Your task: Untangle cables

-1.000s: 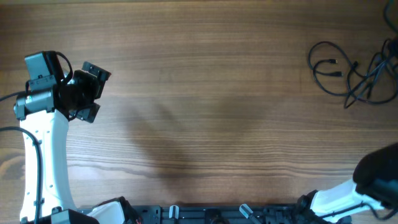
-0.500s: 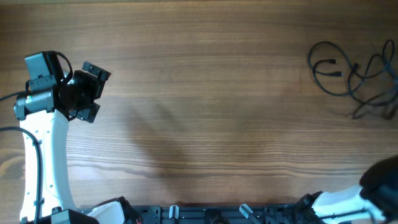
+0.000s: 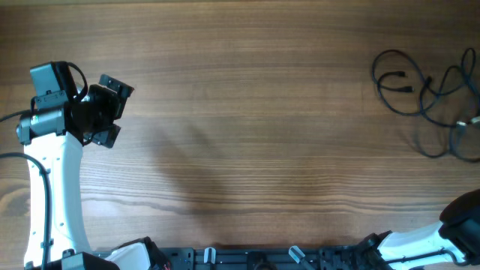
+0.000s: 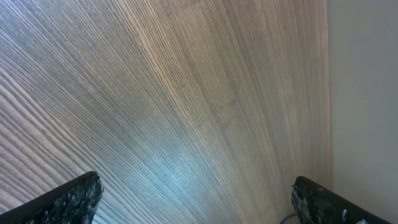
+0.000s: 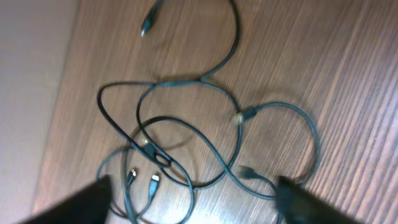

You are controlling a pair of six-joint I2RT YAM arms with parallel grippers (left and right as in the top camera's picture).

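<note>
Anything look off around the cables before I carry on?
Nothing looks damaged or spilled. The cables lie in loose loops that cross each other at several spots, close to the edge of the table. In the overhead view they run out of frame on the right. The right gripper hovers open above them.

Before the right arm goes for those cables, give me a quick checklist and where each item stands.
1. Right end effector open and empty: ok.
2. Cables under the right wrist camera: ok, loose loops.
3. Cables separated: not ok, strands cross in several places.
4. A free plug end: ok, one lies apart from the loops.
5. Left end effector open and empty: ok, over bare table.
6. Whole bundle on the table: cannot tell, loops reach the overhead view's right edge.
</note>
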